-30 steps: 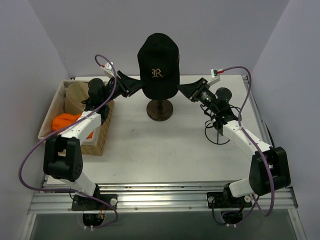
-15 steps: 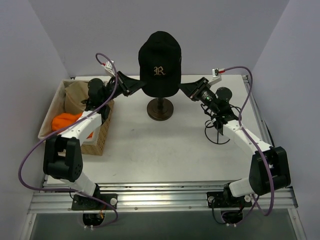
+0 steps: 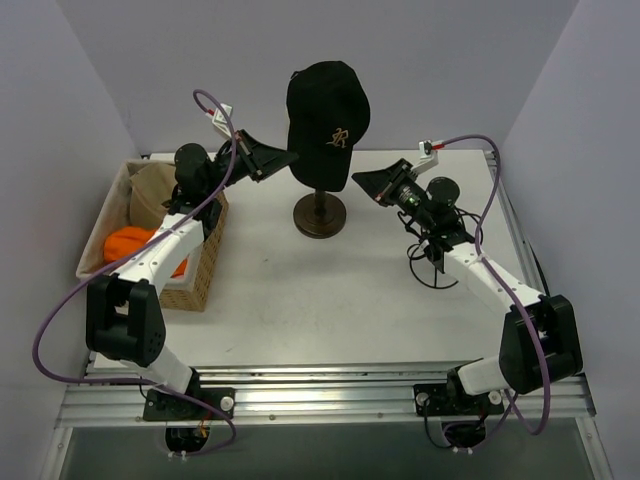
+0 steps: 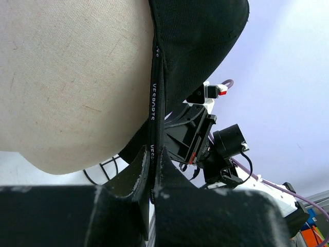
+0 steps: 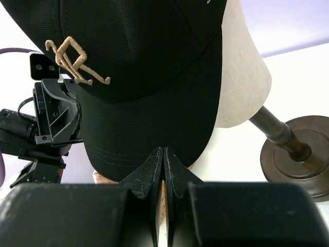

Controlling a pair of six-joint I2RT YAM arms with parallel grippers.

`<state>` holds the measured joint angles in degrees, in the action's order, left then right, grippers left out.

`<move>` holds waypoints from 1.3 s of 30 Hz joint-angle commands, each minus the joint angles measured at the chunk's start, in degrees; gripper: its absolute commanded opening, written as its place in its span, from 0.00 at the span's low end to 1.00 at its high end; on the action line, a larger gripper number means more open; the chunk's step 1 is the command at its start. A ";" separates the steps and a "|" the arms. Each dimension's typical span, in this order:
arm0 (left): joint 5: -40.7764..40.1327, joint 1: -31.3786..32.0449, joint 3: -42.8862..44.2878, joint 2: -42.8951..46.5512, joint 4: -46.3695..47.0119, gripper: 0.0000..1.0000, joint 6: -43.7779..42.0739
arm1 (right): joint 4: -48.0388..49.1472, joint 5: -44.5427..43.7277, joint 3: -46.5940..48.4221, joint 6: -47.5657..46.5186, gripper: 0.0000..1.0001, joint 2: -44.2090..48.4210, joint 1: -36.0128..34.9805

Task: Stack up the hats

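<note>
The black cap (image 3: pixel 325 110) with a gold "R" sits crooked on the cream head form (image 4: pixel 67 77), logo turned toward the right arm. My left gripper (image 3: pixel 285 157) is shut on the cap's lower edge band (image 4: pixel 153 103), which runs down between its fingers (image 4: pixel 153 150). Shut as well, my right gripper (image 3: pixel 358 178) has its tips (image 5: pixel 163 149) in front of the cap's brim (image 5: pixel 133 128), and nothing shows between them. An orange hat (image 3: pixel 130 243) and a tan cap (image 3: pixel 150 190) lie in the wicker basket (image 3: pixel 195 280) at the left.
The head form stands on a dark round stand (image 3: pixel 320 218) at the table's back middle. A coiled black cable (image 3: pixel 432 268) lies beside the right arm. Purple walls close in on three sides.
The left gripper rose and closed on the cap's edge. The cap twisted so the "R" now faces right and tilts. The right gripper closed near the brim.
</note>
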<state>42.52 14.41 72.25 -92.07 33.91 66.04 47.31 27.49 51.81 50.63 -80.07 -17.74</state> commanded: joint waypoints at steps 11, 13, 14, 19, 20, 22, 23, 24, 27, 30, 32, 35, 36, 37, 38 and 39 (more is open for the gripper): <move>-1.39 -1.67 -4.48 -1.53 8.88 0.02 4.09 | 0.41 0.20 1.80 -4.31 0.00 4.13 -0.19; -1.13 -2.02 -4.66 -2.14 12.13 0.02 6.98 | 0.77 1.34 1.63 -4.49 0.00 4.22 -0.19; -1.04 -2.11 -4.57 -2.41 14.41 0.03 7.95 | 1.03 1.52 1.28 -4.49 0.03 4.31 -0.19; -1.13 -2.20 -4.39 -4.17 20.13 0.02 13.92 | 4.18 2.48 -0.13 -3.96 0.41 4.75 -0.28; -1.39 -2.20 -4.40 -4.25 21.27 0.02 14.37 | 4.80 2.66 -0.31 -3.44 0.44 4.66 -0.28; -1.74 -2.20 -4.31 -4.52 21.90 0.02 15.51 | 5.51 3.19 -0.31 -3.00 0.51 4.49 -0.19; -1.92 -2.20 -4.31 -4.52 22.51 0.02 15.87 | 5.51 3.36 -0.22 -2.65 0.53 4.40 -0.28; -2.27 -2.20 -4.22 -4.52 23.04 0.02 16.31 | 5.60 3.54 -0.05 -2.56 0.57 4.23 -0.19; -3.32 -2.20 -3.87 -4.69 26.02 0.02 19.38 | 5.78 3.63 0.13 -2.29 0.60 4.05 -0.28; -3.67 -1.76 -2.73 -4.52 27.00 0.02 21.14 | 5.86 3.72 0.40 -2.03 0.62 3.87 -0.28; -4.03 -1.23 -2.03 -3.99 26.04 0.02 21.06 | 6.48 3.89 0.13 -1.77 0.62 3.61 -0.28; -4.73 -1.06 -2.02 -2.85 25.24 0.02 20.27 | 8.23 4.24 -0.48 -0.80 0.64 3.52 -0.28; -4.99 -1.06 -2.28 -2.33 25.33 0.02 20.18 | 8.59 4.50 -0.57 -0.45 0.66 3.52 -0.28; -5.78 -1.14 -2.55 -2.15 25.59 0.02 20.27 | 9.20 4.59 -0.57 -0.10 0.66 3.43 -0.28; -6.22 -1.14 -3.33 -2.15 27.07 0.02 20.62 | 9.29 4.68 -0.48 -0.01 0.66 3.43 -0.37; -6.75 -1.23 -3.60 -2.32 27.78 0.02 21.05 | 9.29 4.77 -0.48 0.08 0.68 3.43 -0.37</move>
<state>40.66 13.56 67.90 -96.55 55.96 86.19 50.89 30.50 51.51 49.80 -77.73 -17.72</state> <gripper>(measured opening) 0.062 0.667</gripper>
